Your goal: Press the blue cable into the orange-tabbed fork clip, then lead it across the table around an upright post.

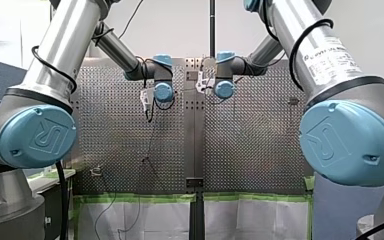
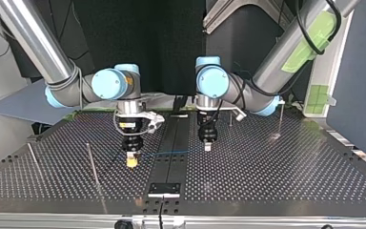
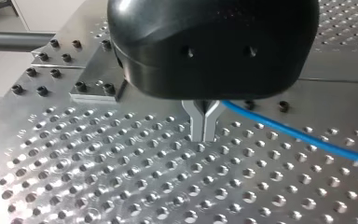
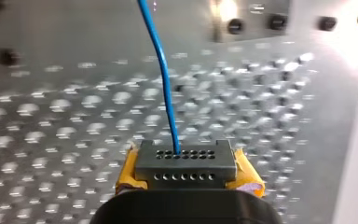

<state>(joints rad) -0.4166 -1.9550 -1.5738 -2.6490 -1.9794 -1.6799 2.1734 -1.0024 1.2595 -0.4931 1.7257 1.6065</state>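
The blue cable (image 2: 171, 153) runs low over the perforated table between my two grippers. My right gripper (image 2: 131, 162), with yellow pads, stands at the top view's left and is shut on a grey block, which the cable enters. My left gripper (image 2: 208, 146) stands right of the centre rail, its metal fingers (image 3: 204, 126) pressed together just above the plate. The cable (image 3: 298, 135) comes out from beside those fingers and leads away. An upright post (image 2: 94, 164) stands near my right gripper. I cannot pick out an orange-tabbed clip.
A dark rail (image 2: 171, 143) runs down the table's middle to a bracket (image 2: 164, 188) at the near edge. More thin posts stand at the top view's far left (image 2: 34, 160) and at its right (image 2: 280, 119). Bolt heads (image 3: 42, 74) line the plate edge.
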